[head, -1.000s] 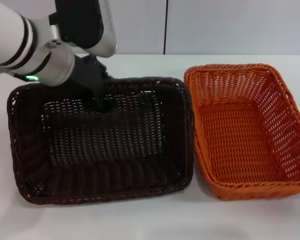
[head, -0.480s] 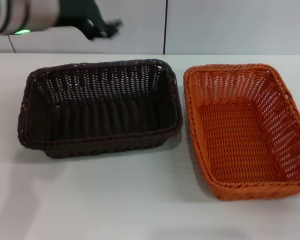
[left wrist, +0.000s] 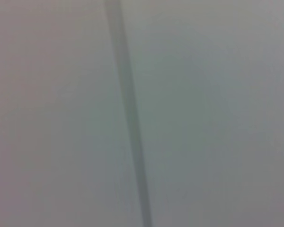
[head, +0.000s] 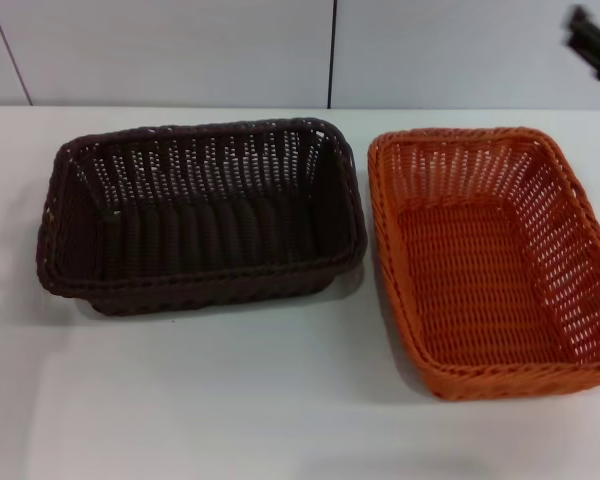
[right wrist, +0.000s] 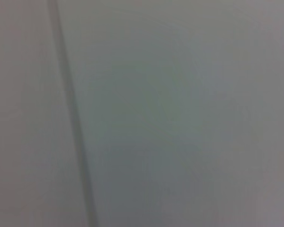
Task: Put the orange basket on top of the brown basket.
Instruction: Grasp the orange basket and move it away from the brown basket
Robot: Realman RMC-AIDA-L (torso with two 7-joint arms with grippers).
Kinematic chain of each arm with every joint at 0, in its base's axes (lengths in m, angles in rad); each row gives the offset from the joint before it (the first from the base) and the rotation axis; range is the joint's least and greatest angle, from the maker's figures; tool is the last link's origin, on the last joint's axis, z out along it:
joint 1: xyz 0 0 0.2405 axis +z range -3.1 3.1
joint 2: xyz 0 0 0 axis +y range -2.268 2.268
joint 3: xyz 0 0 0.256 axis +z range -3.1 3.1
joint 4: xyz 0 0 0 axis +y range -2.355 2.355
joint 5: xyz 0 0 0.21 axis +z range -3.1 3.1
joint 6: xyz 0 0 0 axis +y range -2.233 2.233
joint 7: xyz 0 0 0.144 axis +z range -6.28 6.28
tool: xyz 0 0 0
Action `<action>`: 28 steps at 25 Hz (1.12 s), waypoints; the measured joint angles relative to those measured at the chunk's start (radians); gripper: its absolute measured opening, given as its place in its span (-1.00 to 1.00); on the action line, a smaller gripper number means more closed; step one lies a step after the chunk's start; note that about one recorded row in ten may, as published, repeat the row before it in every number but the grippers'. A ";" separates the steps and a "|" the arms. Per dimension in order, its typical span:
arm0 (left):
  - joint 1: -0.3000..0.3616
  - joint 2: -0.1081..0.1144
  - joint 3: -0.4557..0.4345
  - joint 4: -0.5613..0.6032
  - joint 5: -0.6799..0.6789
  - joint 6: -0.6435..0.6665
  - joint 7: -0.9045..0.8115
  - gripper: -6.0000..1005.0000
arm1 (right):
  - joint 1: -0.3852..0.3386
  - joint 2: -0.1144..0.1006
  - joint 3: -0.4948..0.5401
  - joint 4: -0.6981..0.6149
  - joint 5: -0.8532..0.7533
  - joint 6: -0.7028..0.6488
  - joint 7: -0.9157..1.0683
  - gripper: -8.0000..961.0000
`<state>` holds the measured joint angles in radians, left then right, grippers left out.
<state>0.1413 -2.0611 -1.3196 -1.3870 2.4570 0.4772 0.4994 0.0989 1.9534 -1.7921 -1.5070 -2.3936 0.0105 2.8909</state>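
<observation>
The brown basket (head: 205,288) stands on the white table at the left, upright and empty. The orange basket (head: 583,262) stands right beside it on the right, also upright and empty, with a narrow gap between their rims. A dark, blurred part of my right gripper (head: 592,36) shows at the top right edge, high above and behind the orange basket. My left gripper is out of view. Both wrist views show only a plain grey wall with a dark seam, no basket and no fingers.
The white table (head: 230,400) stretches bare in front of both baskets. A pale wall with a vertical seam (head: 331,50) stands behind the table.
My left arm has let go of the brown basket, risen and left the head view. The brown basket now rests farther back. My right gripper has come in at the top right.
</observation>
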 joint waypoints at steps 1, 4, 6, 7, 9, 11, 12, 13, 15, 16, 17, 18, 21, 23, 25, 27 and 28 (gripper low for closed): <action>0.002 0.001 0.019 0.075 0.003 0.080 -0.054 0.46 | 0.015 0.003 0.038 -0.048 -0.012 -0.130 -0.002 0.64; -0.019 -0.002 0.078 0.308 0.008 0.354 -0.184 0.45 | 0.089 0.007 0.166 -0.188 -0.014 -0.562 -0.017 0.64; -0.056 -0.003 0.111 0.497 0.006 0.516 -0.265 0.45 | 0.184 0.007 0.299 -0.314 -0.008 -0.993 -0.031 0.64; -0.056 -0.003 0.111 0.497 0.006 0.516 -0.265 0.45 | 0.184 0.007 0.299 -0.314 -0.008 -0.993 -0.031 0.64; -0.075 -0.004 0.117 0.574 0.005 0.570 -0.288 0.45 | 0.286 0.012 0.439 -0.398 0.032 -1.387 -0.084 0.64; -0.099 -0.007 0.119 0.662 -0.005 0.596 -0.297 0.45 | 0.353 0.020 0.527 -0.407 0.081 -1.600 -0.148 0.64; -0.105 -0.008 0.119 0.678 -0.013 0.596 -0.298 0.45 | 0.353 0.020 0.527 -0.407 0.081 -1.600 -0.148 0.64; -0.114 -0.008 0.120 0.697 -0.028 0.595 -0.299 0.45 | 0.423 0.023 0.605 -0.378 0.132 -1.810 -0.216 0.64; -0.124 -0.007 0.122 0.715 -0.043 0.594 -0.300 0.45 | 0.447 0.025 0.632 -0.358 0.145 -1.889 -0.245 0.64; -0.139 -0.007 0.123 0.740 -0.058 0.589 -0.301 0.45 | 0.488 0.029 0.681 -0.310 0.149 -2.013 -0.291 0.64; -0.139 -0.007 0.123 0.740 -0.058 0.589 -0.301 0.45 | 0.488 0.029 0.681 -0.310 0.149 -2.013 -0.291 0.64; -0.143 -0.007 0.123 0.747 -0.061 0.587 -0.301 0.45 | 0.498 0.030 0.687 -0.291 0.137 -2.046 -0.307 0.64; -0.155 -0.007 0.124 0.759 -0.066 0.561 -0.308 0.45 | 0.506 0.032 0.662 -0.266 0.067 -2.110 -0.356 0.64; -0.158 -0.008 0.123 0.761 -0.072 0.551 -0.309 0.45 | 0.512 0.037 0.634 -0.258 -0.002 -2.117 -0.380 0.64; -0.162 -0.008 0.123 0.762 -0.080 0.540 -0.310 0.45 | 0.519 0.042 0.621 -0.249 -0.038 -2.118 -0.387 0.64; -0.165 -0.008 0.123 0.763 -0.085 0.531 -0.311 0.45 | 0.537 0.054 0.599 -0.214 -0.086 -2.118 -0.398 0.64; -0.167 -0.008 0.124 0.763 -0.088 0.526 -0.312 0.45 | 0.545 0.061 0.586 -0.194 -0.105 -2.115 -0.404 0.64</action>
<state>-0.0261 -2.0693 -1.1960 -0.6242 2.3690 1.0030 0.1877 0.6442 2.0148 -1.2057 -1.7007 -2.4985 -2.1044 2.4864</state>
